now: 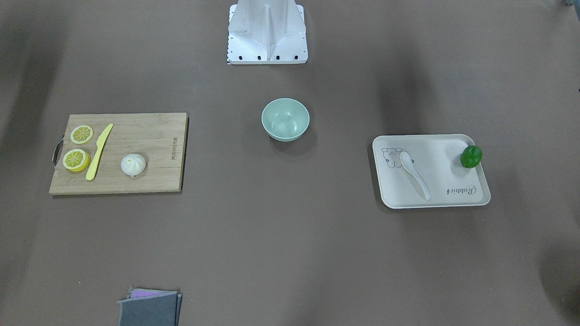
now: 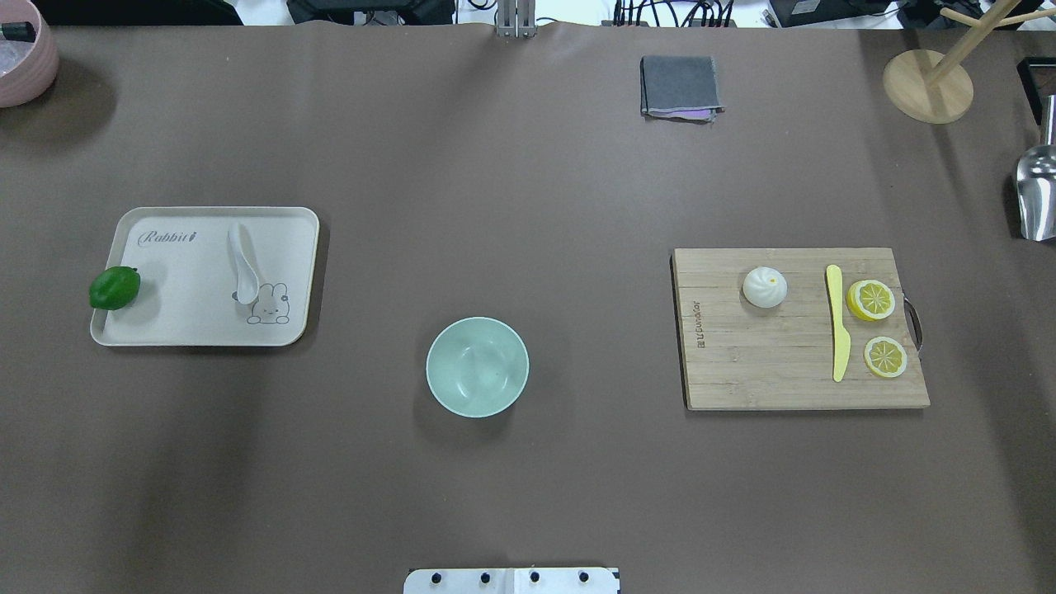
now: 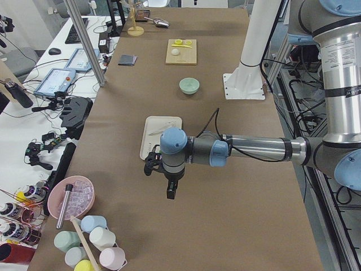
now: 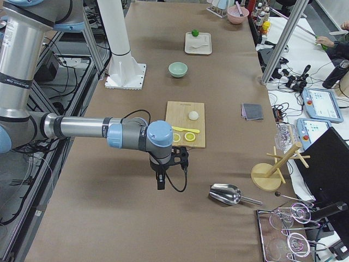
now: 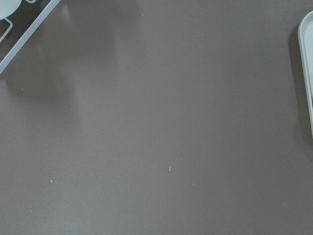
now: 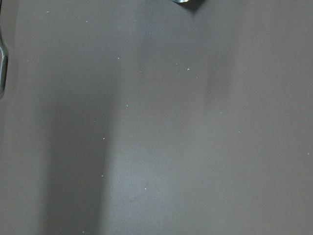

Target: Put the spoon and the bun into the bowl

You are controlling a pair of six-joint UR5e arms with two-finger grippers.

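The white spoon [image 1: 414, 174] [image 2: 242, 264] lies on the cream tray [image 1: 453, 199] [image 2: 181, 322]. The white pleated bun [image 1: 133, 165] [image 2: 765, 287] sits on the wooden cutting board [image 1: 149, 136] [image 2: 759, 371]. The mint-green bowl [image 1: 285, 119] [image 2: 477, 366] stands empty mid-table between them. My left gripper [image 3: 170, 191] shows only in the exterior left view, above bare table beyond the tray's outer end. My right gripper [image 4: 160, 181] shows only in the exterior right view, above bare table beyond the board's outer end. I cannot tell whether either is open or shut. Both wrist views show bare brown table.
A green lime [image 2: 115, 288] rests on the tray's outer edge. A yellow knife [image 2: 837, 322] and two lemon slices [image 2: 870, 299] lie on the board. A folded grey cloth [image 2: 681, 87], a metal scoop [image 2: 1038, 194], a wooden stand [image 2: 928, 82] and a pink bowl [image 2: 25, 58] sit at the table's edges.
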